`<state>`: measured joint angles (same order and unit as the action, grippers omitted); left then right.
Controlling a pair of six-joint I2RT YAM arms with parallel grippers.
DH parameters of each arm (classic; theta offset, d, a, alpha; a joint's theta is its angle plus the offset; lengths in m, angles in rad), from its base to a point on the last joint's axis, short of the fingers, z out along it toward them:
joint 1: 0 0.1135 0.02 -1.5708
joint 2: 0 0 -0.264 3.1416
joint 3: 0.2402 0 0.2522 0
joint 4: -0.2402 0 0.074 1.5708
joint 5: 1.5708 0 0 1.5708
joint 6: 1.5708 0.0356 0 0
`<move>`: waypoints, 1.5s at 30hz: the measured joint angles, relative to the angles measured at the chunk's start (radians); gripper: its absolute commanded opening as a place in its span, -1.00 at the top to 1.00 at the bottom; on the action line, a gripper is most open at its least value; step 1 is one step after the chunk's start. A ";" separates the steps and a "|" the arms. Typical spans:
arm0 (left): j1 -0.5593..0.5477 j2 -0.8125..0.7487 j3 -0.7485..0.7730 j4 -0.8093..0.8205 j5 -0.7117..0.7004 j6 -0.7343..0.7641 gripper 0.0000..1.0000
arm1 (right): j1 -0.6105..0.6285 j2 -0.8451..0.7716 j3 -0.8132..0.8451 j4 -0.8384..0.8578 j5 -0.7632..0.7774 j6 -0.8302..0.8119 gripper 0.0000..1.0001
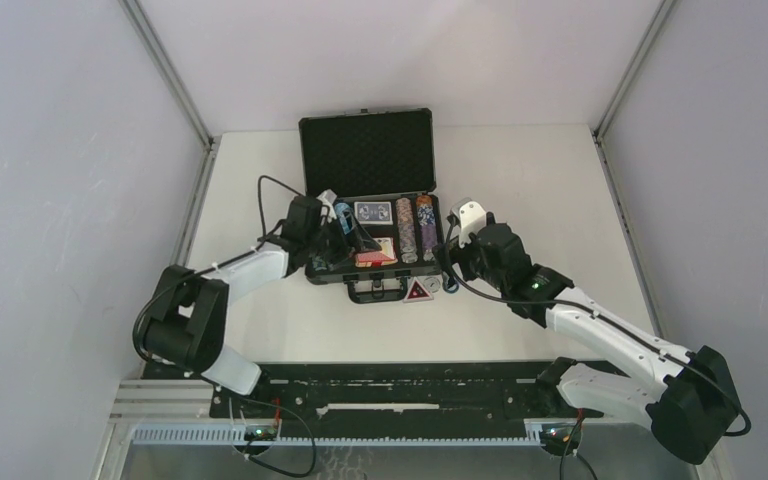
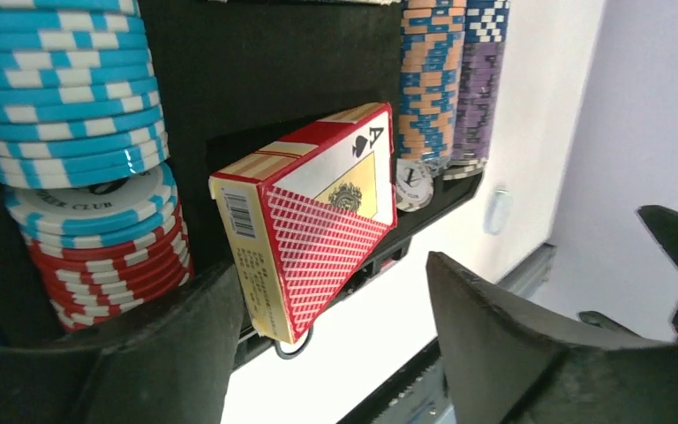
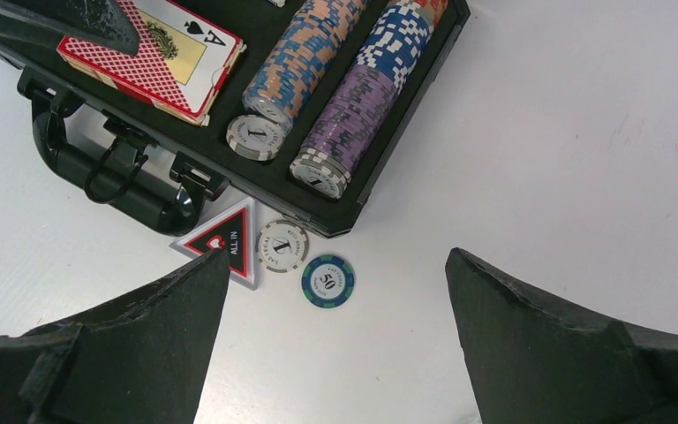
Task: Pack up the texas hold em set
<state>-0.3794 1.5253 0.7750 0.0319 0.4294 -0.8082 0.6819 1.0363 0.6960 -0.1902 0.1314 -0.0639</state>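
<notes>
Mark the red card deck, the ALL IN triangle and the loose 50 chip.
red card deck [image 2: 318, 238], left wrist view, patterned back face.
ALL IN triangle [image 3: 234, 235], right wrist view, its printed face.
50 chip [image 3: 327, 281], right wrist view, printed centre.

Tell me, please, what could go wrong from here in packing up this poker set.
The red card deck sits tilted in its slot, one edge raised; the lid might not close, or the open left tool beside it could knock it out. The triangular button, white chip and green-blue chip lie on the table by the case handle; the open right tool could scatter them.
</notes>
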 measured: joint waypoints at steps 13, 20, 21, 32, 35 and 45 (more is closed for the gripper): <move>-0.039 -0.129 0.229 -0.399 -0.403 0.226 -0.71 | -0.013 0.000 0.000 0.000 -0.010 0.002 -1.00; -0.116 -0.090 0.245 -0.449 -0.460 0.243 -0.69 | -0.021 0.000 0.000 0.000 -0.026 0.003 -1.00; -0.127 -0.071 0.251 -0.449 -0.460 0.243 -0.69 | -0.021 0.000 0.000 0.000 -0.028 0.003 -1.00; -0.188 0.099 0.348 -0.433 -0.422 0.251 -0.62 | -0.028 0.000 -0.015 0.000 -0.028 0.004 -1.00; -0.188 0.119 0.348 -0.423 -0.413 0.251 -0.61 | -0.028 -0.001 -0.015 0.000 -0.028 0.006 -1.00; -0.188 0.134 0.373 -0.457 -0.428 0.267 -0.56 | -0.030 -0.004 -0.017 0.001 -0.028 0.014 -1.00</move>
<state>-0.5678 1.6592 1.1484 -0.4255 0.0017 -0.5415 0.6521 1.0325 0.6788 -0.1894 0.1036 -0.0494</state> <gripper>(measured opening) 0.809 1.000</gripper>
